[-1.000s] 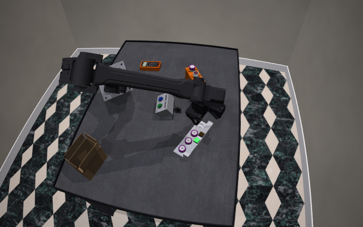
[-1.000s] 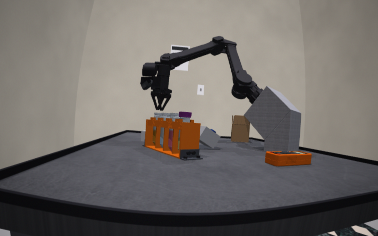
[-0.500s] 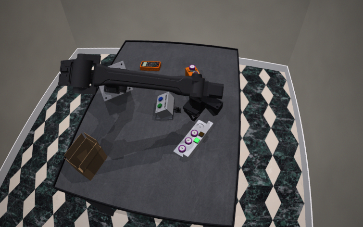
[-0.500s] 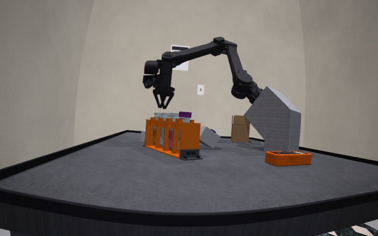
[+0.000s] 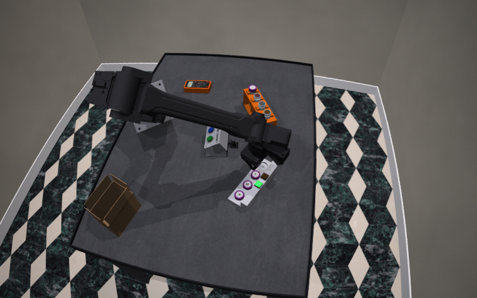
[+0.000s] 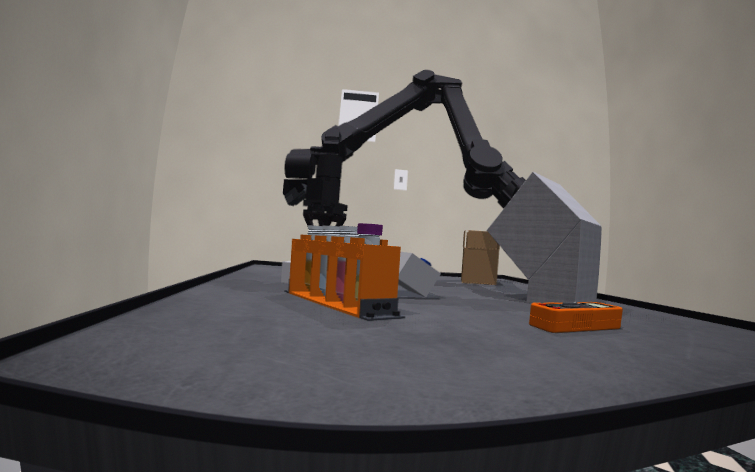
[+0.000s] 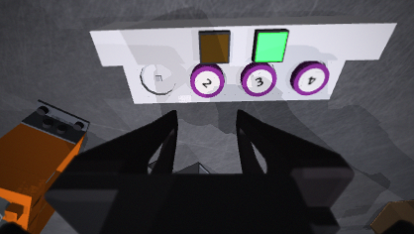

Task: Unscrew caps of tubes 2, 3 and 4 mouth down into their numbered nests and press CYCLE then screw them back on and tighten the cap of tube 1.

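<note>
Hovering near the cap tray point(image 5: 237, 200) point(image 7: 114, 47), your end effector point(image 5: 253, 165) point(image 6: 326, 224) point(image 7: 206, 117) had its fingers partway apart with nothing between them. You had cap 2 point(image 5: 255, 174) point(image 7: 207, 80), cap 3 point(image 5: 247, 184) point(image 7: 258, 79) and cap 4 point(image 5: 239, 194) point(image 7: 309, 77) sitting in their like-numbered nests, with the green lamp point(image 5: 258, 184) point(image 7: 270, 46) lit and the amber lamp point(image 5: 265, 176) point(image 7: 214, 48) dark. Over on the table point(image 5: 181, 229) point(image 6: 368, 375), your orange decapping station point(image 5: 247, 100) point(image 6: 380, 272) point(image 7: 40, 154) held three open tubes, while the purple cap of tube 1 point(image 5: 252, 88) point(image 6: 369, 229) was on.
</note>
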Tool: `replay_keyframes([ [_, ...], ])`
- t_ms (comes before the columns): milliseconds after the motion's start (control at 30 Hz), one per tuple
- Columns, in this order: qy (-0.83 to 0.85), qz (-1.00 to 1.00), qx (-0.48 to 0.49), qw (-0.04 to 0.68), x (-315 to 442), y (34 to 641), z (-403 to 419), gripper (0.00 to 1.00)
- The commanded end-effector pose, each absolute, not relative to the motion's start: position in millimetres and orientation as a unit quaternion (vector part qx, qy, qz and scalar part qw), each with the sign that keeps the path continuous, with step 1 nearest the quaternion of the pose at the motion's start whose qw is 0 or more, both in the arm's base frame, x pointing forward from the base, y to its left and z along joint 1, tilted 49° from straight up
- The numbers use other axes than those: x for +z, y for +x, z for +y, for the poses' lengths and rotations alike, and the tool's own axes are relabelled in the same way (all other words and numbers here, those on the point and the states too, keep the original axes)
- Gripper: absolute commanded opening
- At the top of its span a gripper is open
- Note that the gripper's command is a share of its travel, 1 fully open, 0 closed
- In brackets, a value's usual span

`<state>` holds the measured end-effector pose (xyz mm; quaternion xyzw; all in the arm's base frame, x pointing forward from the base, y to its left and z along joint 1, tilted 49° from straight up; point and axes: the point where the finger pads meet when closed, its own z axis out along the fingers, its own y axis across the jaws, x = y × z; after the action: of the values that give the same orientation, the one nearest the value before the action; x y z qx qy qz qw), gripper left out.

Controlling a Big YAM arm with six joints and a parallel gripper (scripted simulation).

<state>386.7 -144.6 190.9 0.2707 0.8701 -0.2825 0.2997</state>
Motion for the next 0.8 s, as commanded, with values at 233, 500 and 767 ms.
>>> replay_keyframes([
  [233,0.26,0.874,-0.291,0.291,150,404,-182,0.47],
  [500,0.261,0.87,-0.287,0.304,160,411,-180,0.47],
  [767,0.261,0.872,-0.291,0.295,149,410,-188,0.47],
])
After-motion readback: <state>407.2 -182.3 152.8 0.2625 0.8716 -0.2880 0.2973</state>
